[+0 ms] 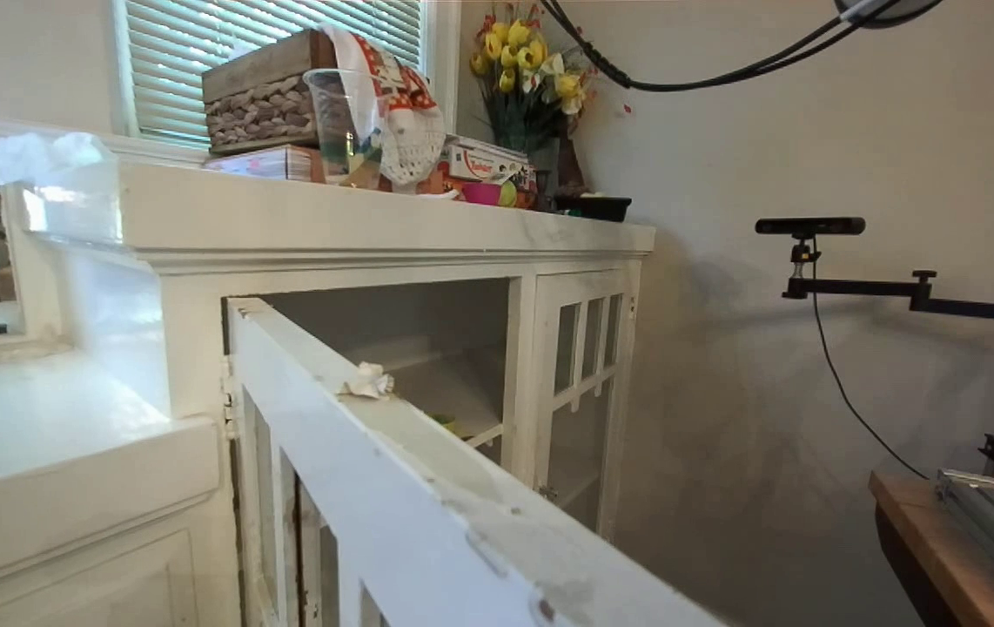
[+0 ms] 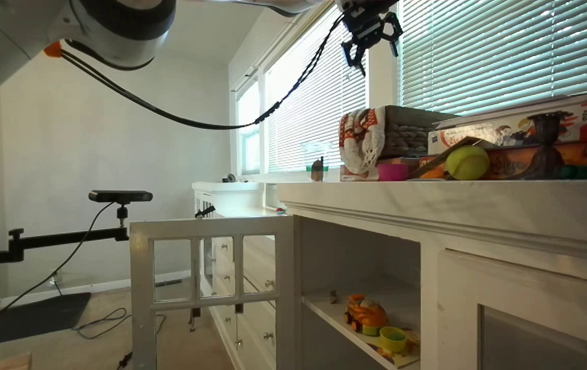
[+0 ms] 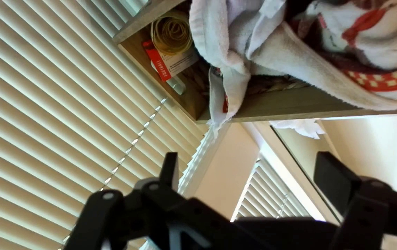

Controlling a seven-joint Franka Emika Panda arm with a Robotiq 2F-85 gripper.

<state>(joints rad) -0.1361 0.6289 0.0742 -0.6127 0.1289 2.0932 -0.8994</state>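
Observation:
High in front of the blinds, my gripper [image 2: 379, 62] stands open with nothing between its fingers. In the wrist view the gripper [image 3: 249, 159] has its fingertips wide apart, clear of everything. Nearest to it is a wooden basket [image 3: 306, 104] with woven sides. A white and red towel [image 3: 226, 52] lies bunched in it, and a yellow coil [image 3: 172, 33] and a red and white packet [image 3: 165, 62] sit in its corner. Both exterior views show the basket [image 1: 262, 104] [image 2: 411, 133] on the cabinet top, the towel [image 1: 410, 96] [image 2: 363, 139] draped over its end.
A clear plastic cup [image 1: 332, 131] stands by the basket. Boxes [image 2: 509, 126], a yellow-green ball [image 2: 467, 163] and a dark candlestick [image 2: 548, 144] share the cabinet top. Below, a glazed cabinet door [image 2: 142, 288] is swung out. Inside, an orange toy vehicle [image 2: 368, 311] rests on a shelf.

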